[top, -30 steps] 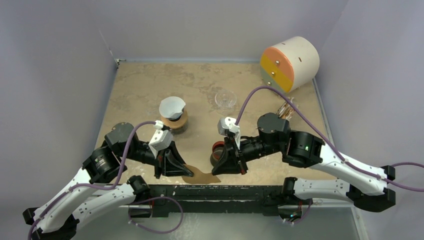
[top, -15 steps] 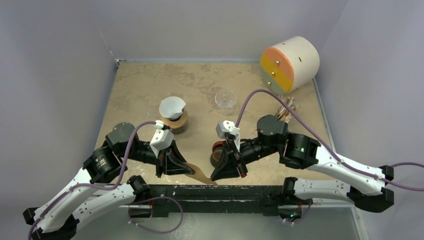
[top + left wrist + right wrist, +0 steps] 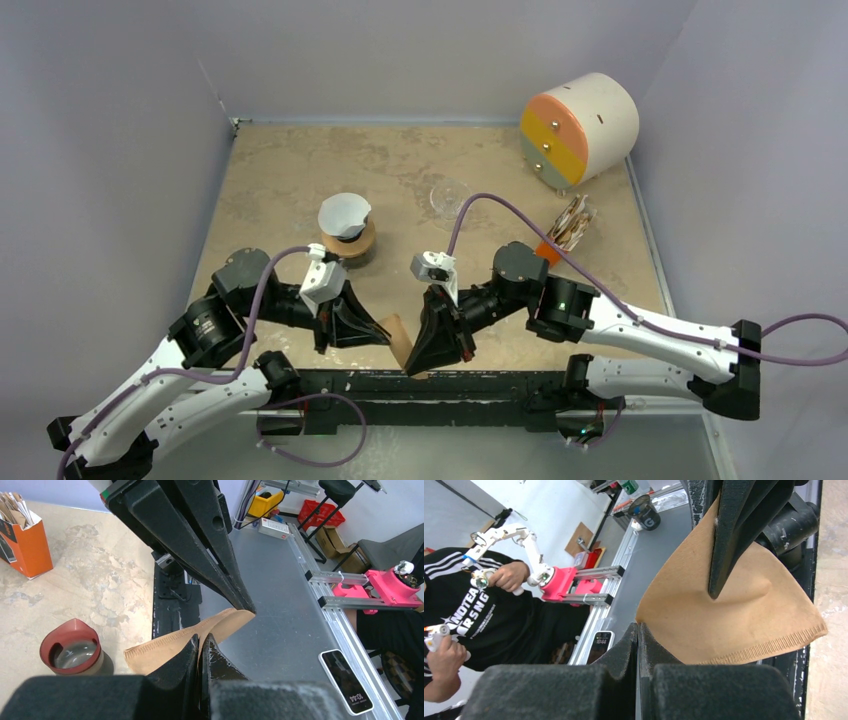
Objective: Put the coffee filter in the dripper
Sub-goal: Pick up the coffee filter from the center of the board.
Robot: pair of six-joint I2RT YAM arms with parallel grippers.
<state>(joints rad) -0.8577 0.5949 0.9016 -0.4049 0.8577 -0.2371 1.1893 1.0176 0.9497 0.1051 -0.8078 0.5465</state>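
- Dripper point(image 3: 343, 214): sits on a tan ring point(image 3: 358, 243) in the left half of the table point(image 3: 290, 170), mouth up. What is inside cannot be made out.
- Left gripper point(image 3: 383, 335): nearer than the dripper and slightly right of it, closed, pinching the filter on its flat face.
- Filter point(image 3: 400, 338): brown paper, held off the table between the two grippers, right of the dripper and at the table's near edge. It is well apart from the dripper.
- Filter axis: the long axis runs from the left gripper to the right gripper. The pointed corner is at the right gripper, and the crimped seam is along one side in the right wrist view.
- Right gripper point(image 3: 412, 368): just right of the filter, closed on that corner, tips over the near edge.
- Red-rimmed cup point(image 3: 72, 647): shows only in the left wrist view, on the table beyond the filter. Contents unclear.
- Glass cup point(image 3: 450, 196): right of the dripper and a little farther back, upright. Bare tabletop lies between the two.
- Orange box point(image 3: 548, 247): well right of the dripper, holding a stack of brown filters on end.
- Drum point(image 3: 580, 125): at the far right corner, on its side against the wall.
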